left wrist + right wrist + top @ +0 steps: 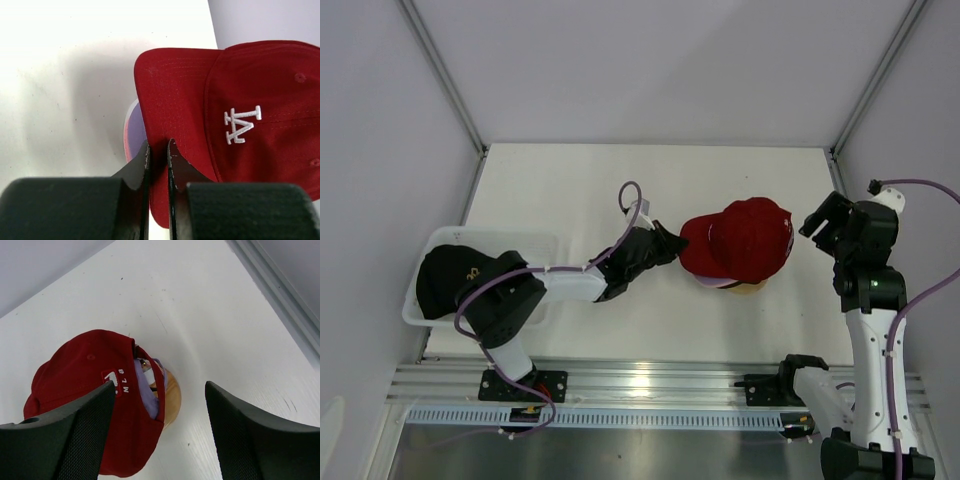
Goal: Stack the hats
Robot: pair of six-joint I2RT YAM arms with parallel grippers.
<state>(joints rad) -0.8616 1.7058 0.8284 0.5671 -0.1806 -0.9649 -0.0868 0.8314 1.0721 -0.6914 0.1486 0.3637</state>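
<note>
Top view: white table (570,180) between pale walls (670,60) carries red hat (745,240) atop other hats; black hat (445,275) in basket (520,238). Left wrist view: left hand (158,142) nearly pressed together at red brim, grip undeterminable. Right wrist view: right hand (160,384) spread.

A white tabletop (570,190) was seen, brightly and evenly lit from above, with faint scuffs and specks marked on its surface. It was enclosed on three sides by pale grey wall panels (660,60), which were joined at the back corners by slanting aluminium posts (442,75). Along the near edge a ribbed aluminium rail (650,380) was fitted, and glare was thrown back from it.
</note>
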